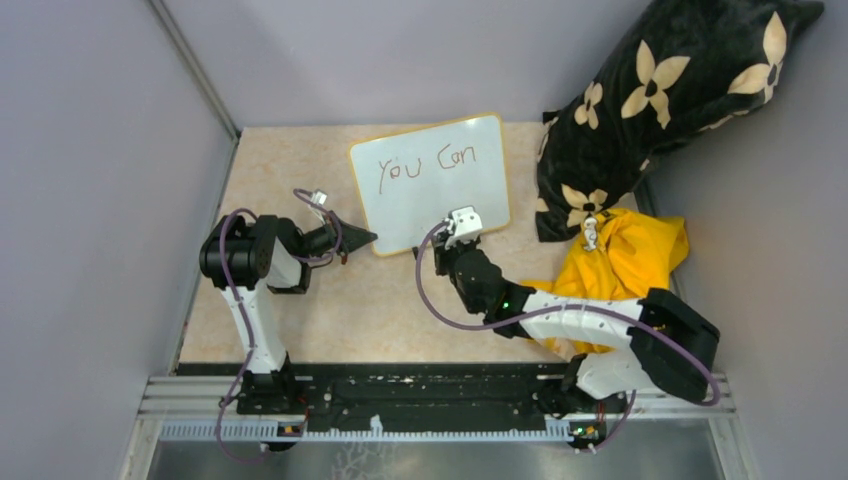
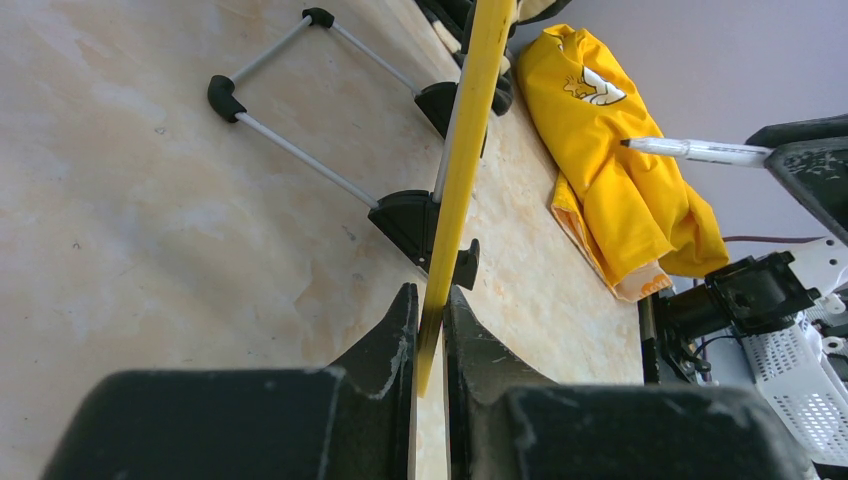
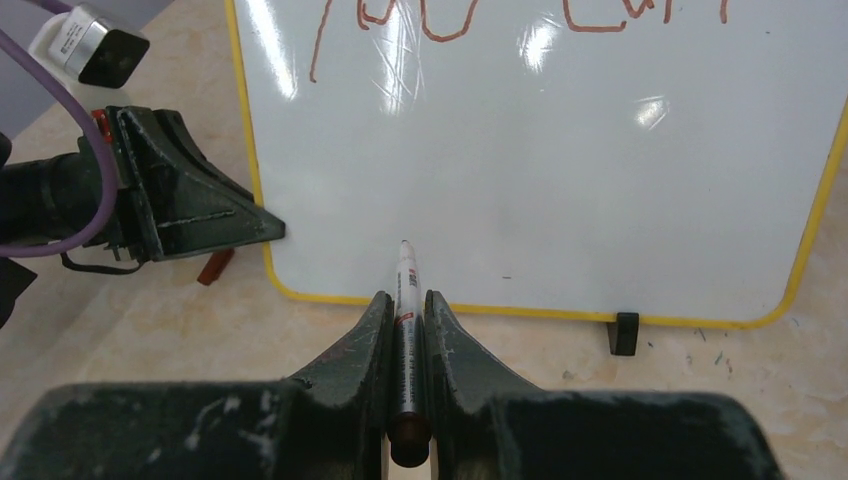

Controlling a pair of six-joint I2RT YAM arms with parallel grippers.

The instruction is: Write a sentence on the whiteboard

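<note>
Right gripper (image 3: 405, 302) clamps marker (image 3: 405, 268), tip straight ahead toward blank lower half of whiteboard (image 3: 560, 170); left gripper (image 2: 430, 305) pinches its edge.

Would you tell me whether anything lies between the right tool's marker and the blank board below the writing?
Nothing visible does: the marker points straight at bare whiteboard. The left tool grips its left edge, well aside.
</note>
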